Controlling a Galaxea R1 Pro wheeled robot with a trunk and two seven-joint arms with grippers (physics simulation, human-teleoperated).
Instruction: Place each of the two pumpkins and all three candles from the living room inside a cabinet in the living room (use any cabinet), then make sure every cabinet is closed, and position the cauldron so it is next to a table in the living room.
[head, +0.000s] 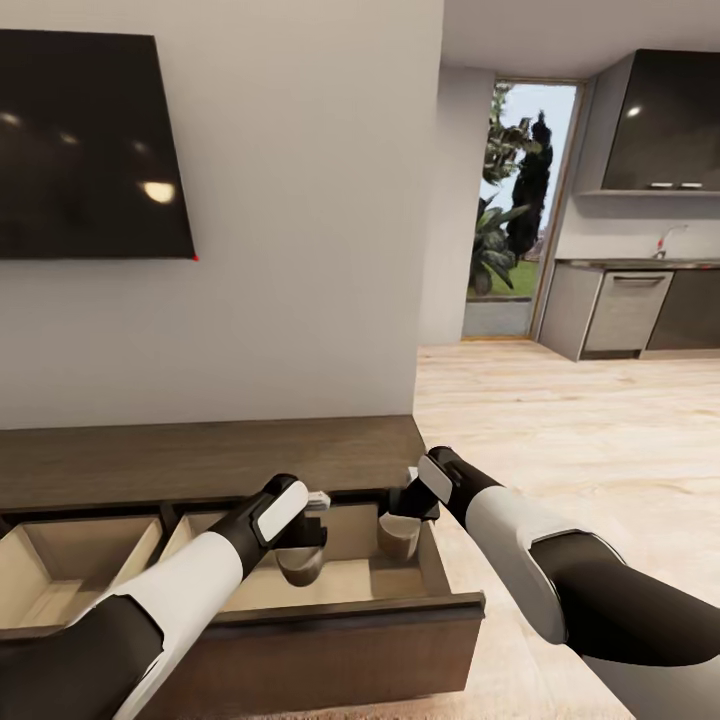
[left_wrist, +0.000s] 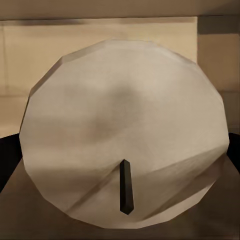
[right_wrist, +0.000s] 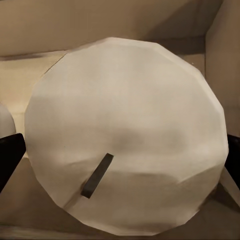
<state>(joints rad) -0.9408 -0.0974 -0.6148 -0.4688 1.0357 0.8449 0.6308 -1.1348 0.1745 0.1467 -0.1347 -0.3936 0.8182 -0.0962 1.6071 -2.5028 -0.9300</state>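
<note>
Pale faceted candles (left_wrist: 125, 130) (right_wrist: 125, 130) (dark wicks) fill each end effector's pinch over the open cabinet (head: 330, 620).

2 pale beige, round, dark-wicked candles (head: 300, 565) (head: 398, 536) hang from the two grippers over the long dark-brown wooden cabinet (head: 330, 625) (drawer open).

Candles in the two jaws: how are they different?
The left candle hangs over the middle of the open drawer, nearer its front; the right candle hangs beside the drawer's right wall, farther back. Both are pale, round and dark-wicked.
</note>
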